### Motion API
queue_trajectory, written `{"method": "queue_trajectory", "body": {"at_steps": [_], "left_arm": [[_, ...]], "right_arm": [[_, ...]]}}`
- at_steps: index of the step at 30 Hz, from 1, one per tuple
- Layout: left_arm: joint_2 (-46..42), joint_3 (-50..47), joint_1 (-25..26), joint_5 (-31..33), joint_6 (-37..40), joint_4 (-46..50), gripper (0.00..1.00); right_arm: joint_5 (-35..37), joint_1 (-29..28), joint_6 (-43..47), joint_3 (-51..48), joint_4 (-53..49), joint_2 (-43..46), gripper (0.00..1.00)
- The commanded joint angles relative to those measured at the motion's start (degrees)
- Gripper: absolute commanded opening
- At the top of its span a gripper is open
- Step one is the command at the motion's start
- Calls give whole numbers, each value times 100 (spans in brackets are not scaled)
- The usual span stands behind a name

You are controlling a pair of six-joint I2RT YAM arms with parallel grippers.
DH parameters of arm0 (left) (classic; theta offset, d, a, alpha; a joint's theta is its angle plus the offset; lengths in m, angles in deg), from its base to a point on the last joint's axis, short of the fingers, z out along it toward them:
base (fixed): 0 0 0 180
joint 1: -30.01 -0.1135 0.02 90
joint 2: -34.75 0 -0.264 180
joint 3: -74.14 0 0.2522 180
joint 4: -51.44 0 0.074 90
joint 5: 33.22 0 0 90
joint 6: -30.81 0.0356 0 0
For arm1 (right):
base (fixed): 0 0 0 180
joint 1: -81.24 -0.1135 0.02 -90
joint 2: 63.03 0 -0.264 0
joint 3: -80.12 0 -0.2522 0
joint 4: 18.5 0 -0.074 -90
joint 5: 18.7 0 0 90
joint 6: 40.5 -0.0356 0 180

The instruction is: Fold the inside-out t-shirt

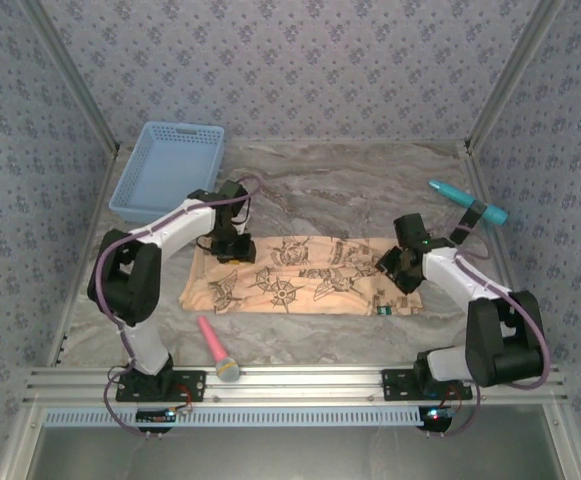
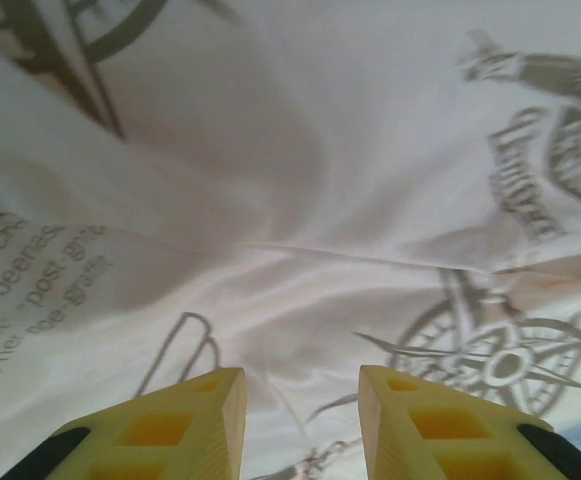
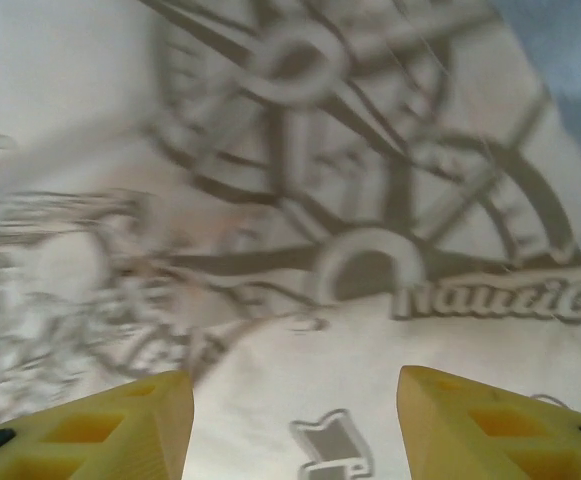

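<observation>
Top external view has the t-shirt (image 1: 305,277) lying as a flat band in the middle of the table (image 1: 370,180), left gripper (image 1: 232,248) over its far left corner, right gripper (image 1: 398,268) over its right end. Both stand parted above the cloth, holding nothing. Soft, light and floppy, it probably wants pinching at corners or edges.

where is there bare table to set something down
Free: the far middle of the table, behind the shirt, between basket and teal marker; also the near strip in front of the shirt, between pink stick and right arm base. Crowded: both shirt ends, where the left tool and right tool hang.
</observation>
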Motion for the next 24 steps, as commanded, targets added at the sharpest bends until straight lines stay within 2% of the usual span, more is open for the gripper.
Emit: {"method": "queue_trajectory", "body": {"at_steps": [1,5,6,9,10,13,17,21,24], "left_arm": [[158,-263,-26,314,161,239,36],[236,-548,-35,74,194,297,36],[240,-618,-36,-169,169,297,36],[258,-860,17,-1535,-86,160,36],[245,-876,83,-1674,-202,161,35],[174,-765,530,-1646,-357,227,36],[256,-750,1048,-2068,-719,-49,36],[593,-466,1480,-2075,-1125,-296,35],[771,91,1756,-1864,-1248,-340,35]], "right_arm": [[234,22,-685,-43,658,-428,54],[409,42,-187,444,1369,-1290,40],[328,74,-19,659,1424,-1503,39],[117,85,831,1433,1757,-2279,38],[-9,94,1011,1646,1816,-2473,37],[-318,143,1383,2536,1642,-3084,38],[-288,92,1820,3727,1572,-3940,40],[-139,90,2222,4478,1713,-4610,44],[-341,111,2458,5050,1755,-4898,46]]}}
